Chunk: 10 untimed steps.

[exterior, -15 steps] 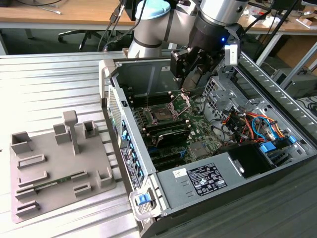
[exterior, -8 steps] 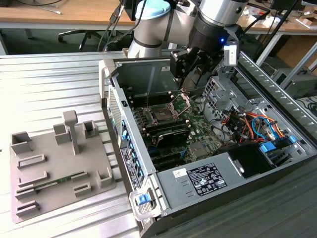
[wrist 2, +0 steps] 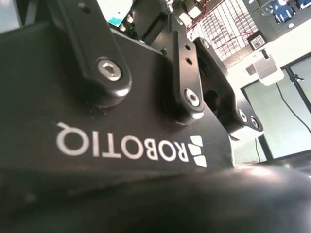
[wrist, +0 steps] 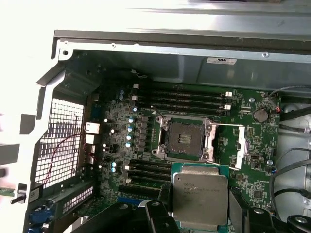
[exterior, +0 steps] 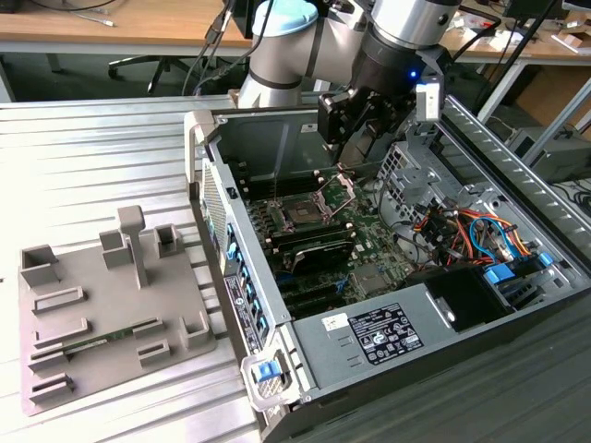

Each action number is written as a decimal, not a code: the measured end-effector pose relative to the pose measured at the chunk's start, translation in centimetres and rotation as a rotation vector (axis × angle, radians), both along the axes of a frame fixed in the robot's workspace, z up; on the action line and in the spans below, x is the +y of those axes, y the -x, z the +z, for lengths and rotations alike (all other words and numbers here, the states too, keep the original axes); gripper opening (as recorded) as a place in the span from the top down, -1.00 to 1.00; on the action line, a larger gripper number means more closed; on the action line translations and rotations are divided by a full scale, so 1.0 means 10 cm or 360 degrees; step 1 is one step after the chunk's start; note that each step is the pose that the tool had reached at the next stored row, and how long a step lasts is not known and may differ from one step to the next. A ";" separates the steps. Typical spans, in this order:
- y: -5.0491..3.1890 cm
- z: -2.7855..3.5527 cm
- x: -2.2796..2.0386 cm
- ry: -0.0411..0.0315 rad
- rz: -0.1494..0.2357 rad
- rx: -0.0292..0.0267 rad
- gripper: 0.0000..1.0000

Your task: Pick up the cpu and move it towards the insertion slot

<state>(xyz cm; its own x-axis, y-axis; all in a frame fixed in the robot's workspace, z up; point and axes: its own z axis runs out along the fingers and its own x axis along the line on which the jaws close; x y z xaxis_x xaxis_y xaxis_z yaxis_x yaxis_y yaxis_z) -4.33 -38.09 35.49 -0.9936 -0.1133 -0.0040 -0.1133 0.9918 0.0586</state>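
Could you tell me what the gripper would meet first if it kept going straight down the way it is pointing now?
Most likely the insertion slot or the green board beside it: the gripper hangs above it holding the cpu, so the chip would touch first. Exact alignment is unclear.

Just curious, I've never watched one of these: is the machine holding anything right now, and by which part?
Yes, the claw holds the square silvery chip near its lower edge, above the open computer case.
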 end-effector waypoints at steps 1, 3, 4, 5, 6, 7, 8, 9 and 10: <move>-0.003 -0.003 0.002 0.0000 0.0000 0.00000 -0.10; -0.007 -0.007 0.007 0.0000 0.0000 0.00000 -0.10; -0.008 -0.008 0.008 0.0000 0.0000 0.00000 -0.10; -0.010 -0.010 0.010 0.0000 0.0000 0.00001 -0.10; -0.011 -0.011 0.012 0.0000 0.0000 0.00001 -0.10; -0.012 -0.013 0.014 0.0000 0.0000 0.00000 -0.10; -0.015 -0.016 0.017 0.0000 0.0000 0.00000 -0.10; -0.018 -0.019 0.020 0.0000 0.0000 0.00001 -0.10; -0.020 -0.022 0.023 0.0000 0.0000 0.00000 -0.10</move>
<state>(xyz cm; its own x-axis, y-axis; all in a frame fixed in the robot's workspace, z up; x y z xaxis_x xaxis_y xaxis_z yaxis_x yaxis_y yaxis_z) -4.13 -37.86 35.26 -0.9936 -0.1132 -0.0040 -0.1133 0.9918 0.0585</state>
